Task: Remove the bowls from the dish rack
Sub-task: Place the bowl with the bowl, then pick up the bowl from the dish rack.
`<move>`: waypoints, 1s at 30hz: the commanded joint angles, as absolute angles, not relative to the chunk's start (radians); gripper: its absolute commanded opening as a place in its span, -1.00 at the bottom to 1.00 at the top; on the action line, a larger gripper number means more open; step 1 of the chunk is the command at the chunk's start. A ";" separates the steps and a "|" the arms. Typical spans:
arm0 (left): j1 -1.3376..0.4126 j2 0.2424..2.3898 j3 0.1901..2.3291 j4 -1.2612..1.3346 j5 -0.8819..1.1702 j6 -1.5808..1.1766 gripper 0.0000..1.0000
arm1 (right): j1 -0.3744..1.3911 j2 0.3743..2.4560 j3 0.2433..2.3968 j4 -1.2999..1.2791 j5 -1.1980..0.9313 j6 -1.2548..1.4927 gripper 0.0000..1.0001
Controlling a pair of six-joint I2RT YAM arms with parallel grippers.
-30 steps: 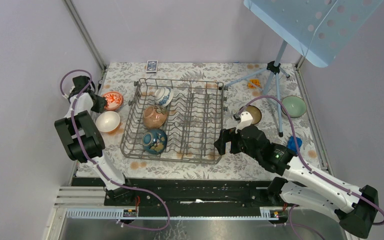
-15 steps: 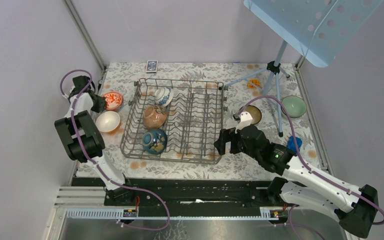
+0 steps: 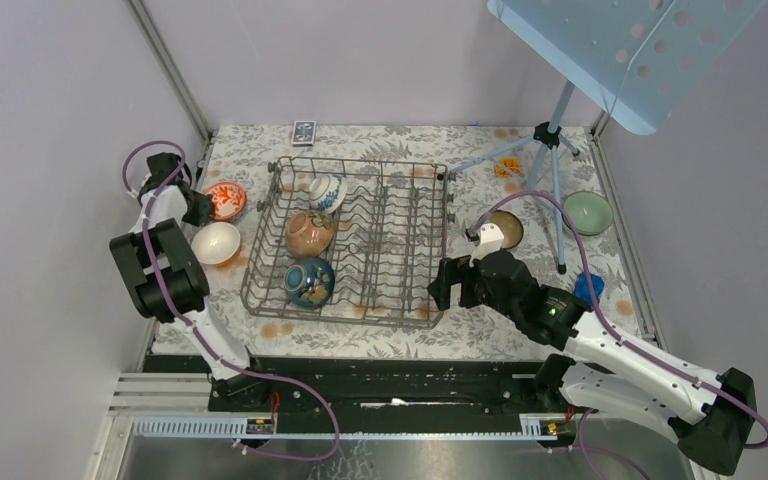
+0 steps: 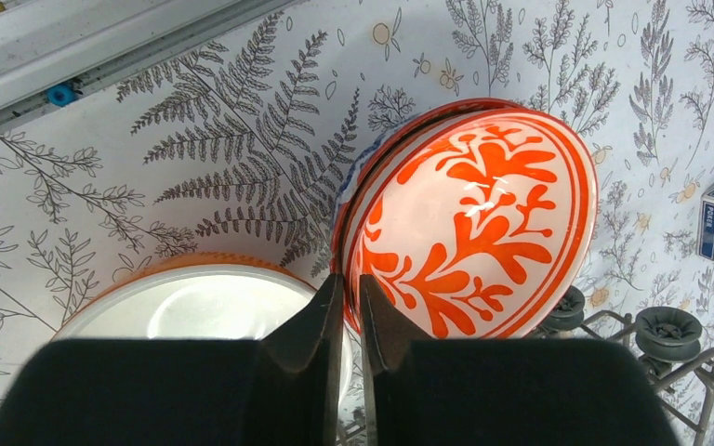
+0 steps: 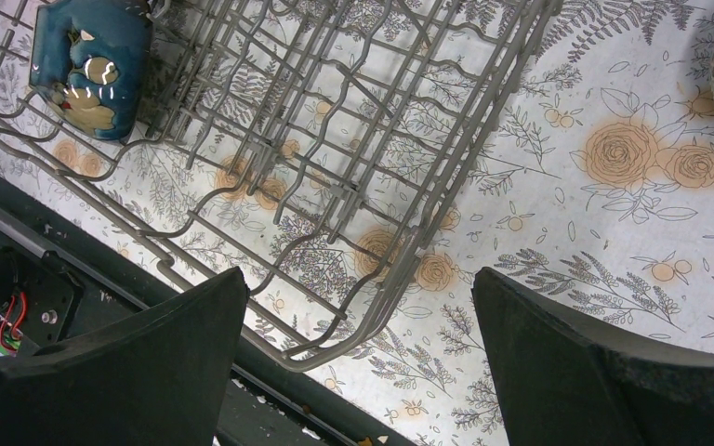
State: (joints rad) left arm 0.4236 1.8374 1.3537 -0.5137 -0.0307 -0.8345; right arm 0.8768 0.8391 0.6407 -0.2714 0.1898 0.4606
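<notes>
Right, the rack (image 3: 400, 250) sits in the middle of the table (image 3: 360, 335), and three bowls stand in its left side. A blue-and-white bowl (image 3: 327, 192) is at the far end, a brown bowl (image 3: 309, 233) is in the middle and a dark blue bowl (image 3: 309, 282) is nearest, all tipped among the tines. Over on the left, off the rack, the orange bowl (image 4: 483, 223) and the white bowl (image 4: 195, 302) lie side by side on the table, orange farther, white nearer. The left gripper (image 4: 351, 283) hangs right above where the two meet, jaws pulled in to a thin slit. The orange bowl's rim runs right up to the tips; whether that rim is pinched, I cannot tell. Across on the right, the right gripper (image 5: 358, 362) hovers over the rack's near right corner, jaws spread wide and empty, wire and tablecloth below. Farther right, a dark bowl (image 3: 508, 228) and a green bowl (image 3: 587, 212) rest on the table, apart from the rack.
</notes>
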 commanded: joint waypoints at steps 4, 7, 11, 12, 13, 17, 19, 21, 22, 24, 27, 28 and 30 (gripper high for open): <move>0.428 1.780 1.412 -0.486 0.018 -0.842 -0.46 | 0.873 0.839 0.650 -0.245 0.202 0.453 0.98; 0.422 1.732 1.415 -0.485 0.041 -0.860 -0.31 | 0.872 0.842 0.666 -0.257 0.195 0.447 0.98; 0.379 1.633 1.407 -0.486 0.050 -0.856 -0.11 | 0.873 0.844 0.700 -0.291 0.187 0.428 0.98; 0.359 1.603 1.402 -0.486 0.041 -0.849 -0.07 | 0.873 0.844 0.709 -0.299 0.185 0.425 0.98; 0.326 1.571 1.396 -0.485 0.027 -0.840 -0.05 | 0.872 0.844 0.717 -0.304 0.184 0.423 0.98; 0.229 1.436 1.351 -0.487 -0.039 -0.816 0.07 | 0.873 0.839 0.740 -0.310 0.188 0.422 0.99; 0.173 1.367 1.312 -0.490 -0.065 -0.795 0.15 | 0.873 0.835 0.747 -0.306 0.195 0.428 0.99; 0.088 1.300 1.277 -0.501 -0.125 -0.758 0.22 | 0.873 0.833 0.749 -0.289 0.202 0.437 0.99; 0.038 1.268 1.254 -0.501 -0.157 -0.741 0.24 | 0.872 0.831 0.749 -0.276 0.201 0.442 0.99; -0.073 1.210 1.213 -0.511 -0.224 -0.705 0.28 | 0.873 0.833 0.750 -0.245 0.183 0.451 0.99; -0.224 1.139 1.149 -0.533 -0.294 -0.671 0.33 | 0.873 0.864 0.782 -0.225 0.136 0.474 0.99; -0.269 1.116 1.128 -0.540 -0.310 -0.665 0.34 | 0.872 0.883 0.799 -0.228 0.119 0.485 0.99; -0.346 1.073 1.085 -0.563 -0.338 -0.669 0.35 | 0.872 0.921 0.818 -0.219 0.092 0.511 0.99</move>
